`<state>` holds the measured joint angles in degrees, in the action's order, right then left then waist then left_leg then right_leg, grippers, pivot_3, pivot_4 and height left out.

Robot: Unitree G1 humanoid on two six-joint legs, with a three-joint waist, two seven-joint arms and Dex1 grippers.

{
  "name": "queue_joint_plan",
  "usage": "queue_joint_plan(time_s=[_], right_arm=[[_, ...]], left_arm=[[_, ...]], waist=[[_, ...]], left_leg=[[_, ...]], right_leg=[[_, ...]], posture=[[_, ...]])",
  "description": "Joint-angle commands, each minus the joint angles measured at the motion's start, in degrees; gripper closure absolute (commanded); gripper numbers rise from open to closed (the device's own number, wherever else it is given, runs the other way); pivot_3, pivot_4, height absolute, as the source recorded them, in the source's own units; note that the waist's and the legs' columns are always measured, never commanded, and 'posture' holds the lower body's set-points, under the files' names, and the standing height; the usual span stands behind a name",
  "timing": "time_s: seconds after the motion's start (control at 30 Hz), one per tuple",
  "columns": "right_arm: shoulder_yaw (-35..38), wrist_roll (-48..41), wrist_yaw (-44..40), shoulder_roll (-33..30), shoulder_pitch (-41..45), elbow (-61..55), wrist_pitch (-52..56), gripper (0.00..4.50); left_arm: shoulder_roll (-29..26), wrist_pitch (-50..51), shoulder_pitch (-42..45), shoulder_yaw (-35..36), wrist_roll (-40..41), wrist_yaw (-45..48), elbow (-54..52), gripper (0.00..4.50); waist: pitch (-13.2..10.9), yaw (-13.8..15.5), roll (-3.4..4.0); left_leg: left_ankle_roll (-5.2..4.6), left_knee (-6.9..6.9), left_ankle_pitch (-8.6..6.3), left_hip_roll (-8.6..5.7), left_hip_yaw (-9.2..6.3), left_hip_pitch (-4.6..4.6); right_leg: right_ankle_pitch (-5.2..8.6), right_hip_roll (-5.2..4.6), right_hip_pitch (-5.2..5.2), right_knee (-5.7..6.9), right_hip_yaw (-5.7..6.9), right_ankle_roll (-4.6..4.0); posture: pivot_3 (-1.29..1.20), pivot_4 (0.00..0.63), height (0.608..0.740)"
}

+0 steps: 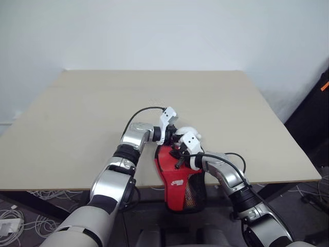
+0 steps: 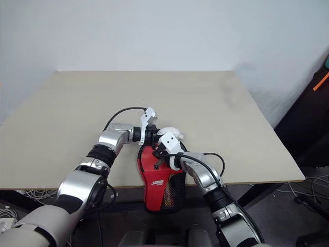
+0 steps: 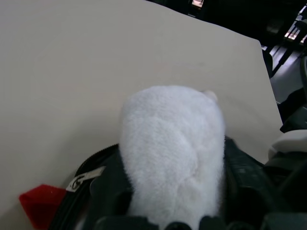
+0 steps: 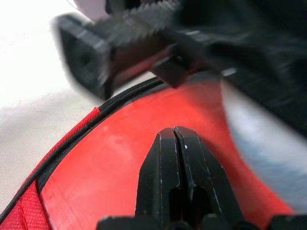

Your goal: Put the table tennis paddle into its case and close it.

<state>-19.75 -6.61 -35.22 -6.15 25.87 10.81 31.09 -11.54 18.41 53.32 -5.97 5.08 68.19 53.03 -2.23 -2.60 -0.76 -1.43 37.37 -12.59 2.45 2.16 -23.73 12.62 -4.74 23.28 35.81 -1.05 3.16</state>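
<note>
The case (image 1: 180,185), red fabric with a black mesh pocket and a small white logo, lies at the table's front edge with its lower part hanging over it. In the right wrist view a smooth red face, the table tennis paddle (image 4: 120,177), sits inside the case's black zip edge (image 4: 72,139). My right gripper (image 4: 173,129) is shut just over that face with nothing between its fingers. My left gripper (image 1: 174,135) is at the case's far end, against a pale rounded lump (image 3: 172,153) that rests there. The paddle's handle is hidden.
The beige table (image 1: 103,113) stretches wide behind and to both sides of the case. Its front edge runs right under the case. Cables (image 1: 15,211) lie on the floor at the left, and dark gear (image 1: 318,113) stands past the right edge.
</note>
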Motion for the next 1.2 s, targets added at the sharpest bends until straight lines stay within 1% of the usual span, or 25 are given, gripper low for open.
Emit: queue_joint_plan(time_s=[0.03, 0.13, 0.17, 0.37, 0.47, 0.6, 0.63, 0.7, 0.77, 0.87, 1.03, 1.07, 1.2], right_arm=[[-1.43, 1.03, -0.75, -0.69, -1.03, 2.14, 2.02, 4.5], [-1.46, 0.8, -0.99, -0.74, -1.13, 1.81, 2.4, 4.5], [-1.46, 0.73, -1.08, -0.86, -1.19, 1.46, 2.67, 4.5], [-1.27, -0.06, -2.36, -2.79, -1.69, -4.41, 6.09, 4.5], [-0.68, -1.26, -3.56, -5.09, -1.98, -10.23, 9.18, 4.5], [3.27, -5.95, -5.51, -8.92, -2.23, -20.43, 16.09, 4.5], [4.24, -7.15, -5.79, -9.76, -2.25, -22.49, 17.71, 4.32], [6.07, -9.32, -5.94, -11.17, -2.18, -26.0, 20.73, 3.91], [8.98, -12.2, -6.35, -12.97, -2.1, -30.16, 24.22, 3.31], [14.69, -17.58, -6.78, -15.29, -1.22, -35.38, 29.27, 2.2], [17.95, -21.28, -6.63, -19.07, 0.9, -37.02, 31.93, 0.4], [18.12, -21.56, -6.46, -19.5, 1.44, -36.69, 31.85, 0.07], [17.45, -19.86, -3.7, -19.01, 4.33, -31.65, 29.74, 0.03]], left_arm=[[-1.91, 2.83, 0.24, -0.57, 1.47, 3.74, -6.34, 1.28], [-3.77, 4.42, -0.67, -0.88, 1.69, 4.64, -10.77, 0.22], [-5.06, 4.82, -1.27, -0.8, 1.97, 5.21, -13.44, 0.04], [-11.87, 8.86, -4.49, -0.38, 3.9, 8.35, -24.94, 0.04], [-14.47, 9.18, -5.82, 0.72, 5.1, 7.57, -27.95, 0.04], [-16.74, 10.86, -8.58, 3.22, 7.7, 5.68, -31.74, 0.04], [-17.02, 11.45, -9.49, 3.61, 8.35, 5.21, -32.91, 0.4], [-17.45, 12.86, -11.34, 4.19, 9.65, 4.39, -35.16, 0.91], [-17.55, 14.87, -14.3, 5.05, 11.38, 3.36, -38.12, 1.55], [-17.47, 16.48, -19.79, 5.42, 13.14, 1.17, -42.4, 2.64], [-17.44, 15.93, -27.01, 2.22, 13.19, 0.4, -47.92, 4.49], [-17.16, 15.64, -27.84, 1.57, 13.02, 0.17, -48.47, 4.5], [-15.35, 14.85, -28.92, -1.17, 12.46, -1.15, -48.64, 4.5]], waist=[[0.0, -0.01, 0.0], [0.0, -0.01, 0.0], [0.0, -0.01, 0.01], [-0.01, -0.01, 0.02], [-0.01, 0.06, 0.02], [-0.03, 0.05, 0.03], [-0.04, 0.03, 0.04], [-0.04, 0.03, 0.03], [-0.04, 0.04, 0.04], [-0.04, 0.03, 0.04], [-0.04, 0.07, 0.03], [-0.04, 0.1, 0.04], [-0.04, 0.09, 0.04]], left_leg=[[0.0, 0.0, 0.0, 0.0, 0.0, 0.0], [0.0, 0.0, 0.0, 0.01, 0.01, 0.01], [0.0, 0.0, 0.0, 0.01, 0.01, 0.01], [0.0, 0.01, 0.0, 0.03, 0.01, 0.01], [0.0, 0.02, 0.0, 0.03, 0.01, 0.01], [0.0, 0.05, 0.0, 0.05, 0.01, -0.04], [0.0, 0.05, 0.0, 0.05, 0.01, -0.05], [0.0, 0.06, 0.0, 0.06, 0.02, -0.06], [0.0, 0.06, 0.0, 0.07, 0.02, -0.05], [0.0, 0.05, -0.01, 0.08, 0.03, -0.05], [0.01, 0.06, -0.01, 0.1, 0.05, -0.03], [0.0, 0.06, -0.01, 0.09, 0.07, -0.03], [-0.01, 0.07, -0.01, 0.07, 0.08, -0.03]], right_leg=[[0.0, 0.0, 0.0, 0.01, 0.0, 0.0], [0.0, 0.01, -0.01, 0.01, 0.0, 0.0], [0.0, 0.01, -0.01, 0.01, -0.01, 0.0], [0.0, 0.02, 0.02, 0.05, -0.03, -0.01], [0.0, 0.01, 0.01, 0.05, -0.03, -0.01], [0.0, 0.01, 0.06, 0.06, -0.03, 0.0], [0.0, 0.01, 0.07, 0.06, -0.02, -0.01], [0.0, 0.01, 0.08, 0.06, -0.03, 0.0], [0.0, 0.02, 0.09, 0.06, -0.02, -0.01], [0.0, 0.01, 0.09, 0.06, -0.03, -0.01], [0.01, 0.01, 0.08, 0.04, -0.02, -0.03], [0.01, 0.0, 0.07, 0.02, -0.02, -0.04], [0.02, -0.03, 0.07, 0.01, -0.02, -0.05]], posture=[[0.0, 0.0, 0.74], [0.0, 0.0, 0.74], [0.0, 0.0, 0.74], [0.0, 0.0, 0.74], [0.0, 0.0, 0.74], [0.0, 0.0, 0.74], [0.0, 0.0, 0.74], [0.0, 0.0, 0.74], [0.0, 0.0, 0.74], [0.0, 0.0, 0.74], [0.0, 0.0, 0.74], [0.0, 0.0, 0.74], [0.0, 0.0, 0.74]])
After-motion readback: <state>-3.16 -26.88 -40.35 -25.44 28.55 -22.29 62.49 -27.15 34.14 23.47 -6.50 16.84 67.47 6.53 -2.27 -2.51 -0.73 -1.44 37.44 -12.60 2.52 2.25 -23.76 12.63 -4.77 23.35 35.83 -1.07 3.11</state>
